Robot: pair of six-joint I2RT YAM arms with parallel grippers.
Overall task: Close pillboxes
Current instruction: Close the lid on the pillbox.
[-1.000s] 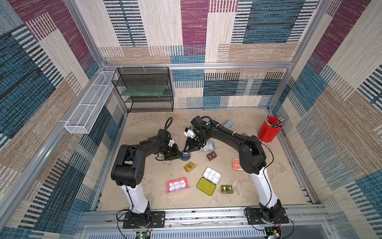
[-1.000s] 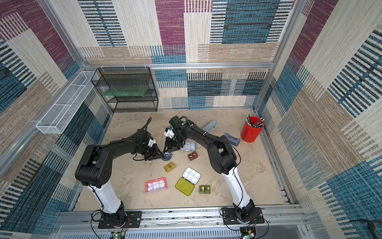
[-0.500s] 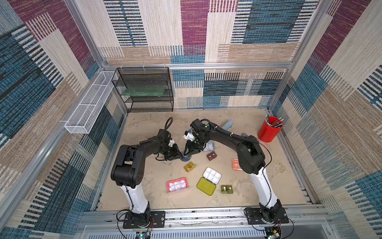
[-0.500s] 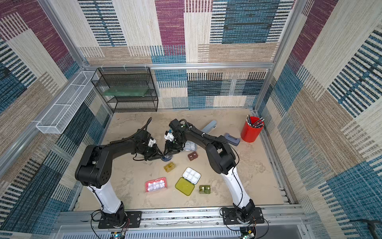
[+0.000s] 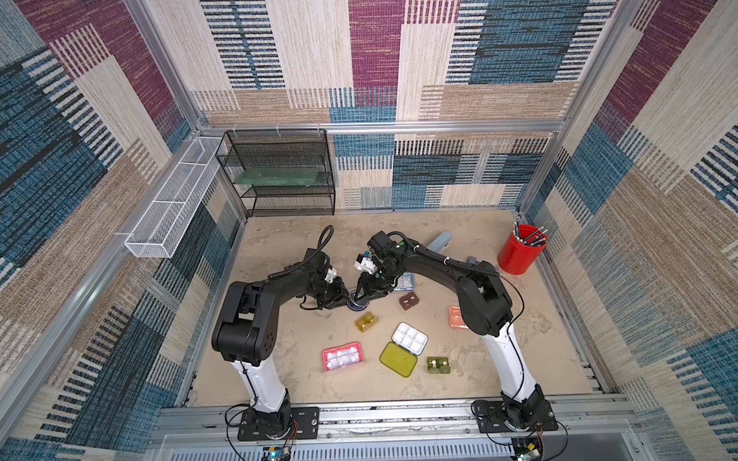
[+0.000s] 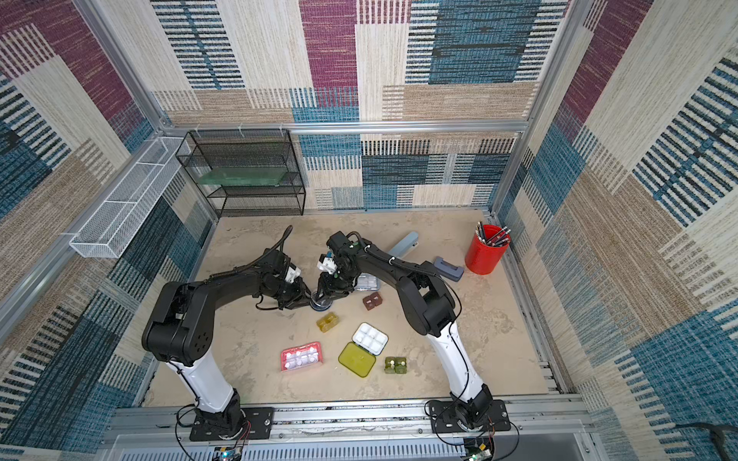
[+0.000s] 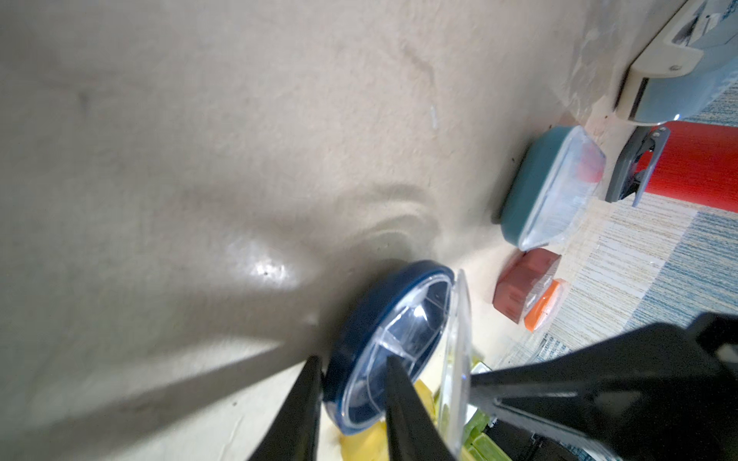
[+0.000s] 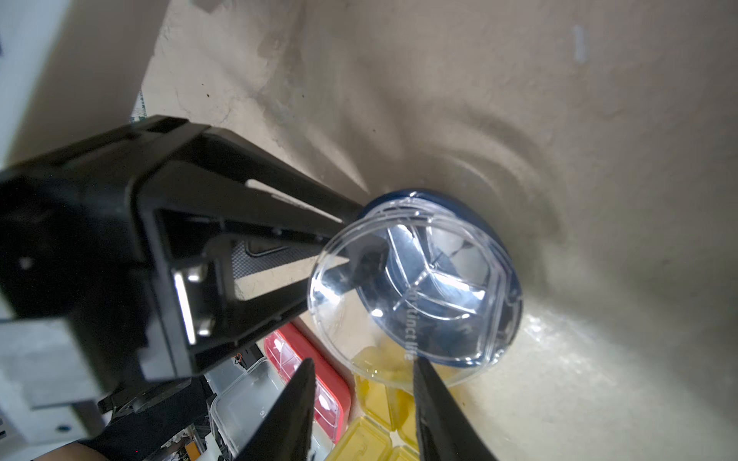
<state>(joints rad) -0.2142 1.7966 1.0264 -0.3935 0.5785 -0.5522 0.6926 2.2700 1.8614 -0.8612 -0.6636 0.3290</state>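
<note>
Slightly lower right gripper (image 8: 362, 361), round pillbox (image 8: 459, 279) unmoved

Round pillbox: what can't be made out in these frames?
Round pillbox, both top views: small, part-covered by the left gripper and right gripper; lid angle unreadable.
Left gripper, left wrist view: pinching the rim or not, unclear.
Orange pillbox, a top view: partly behind the right arm.

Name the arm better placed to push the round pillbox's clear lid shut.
Right, probably. The right fingers, open, sit at the edge of the raised clear lid, while the left fingers straddle the blue rim of the round pillbox, seemingly steadying it.
</note>
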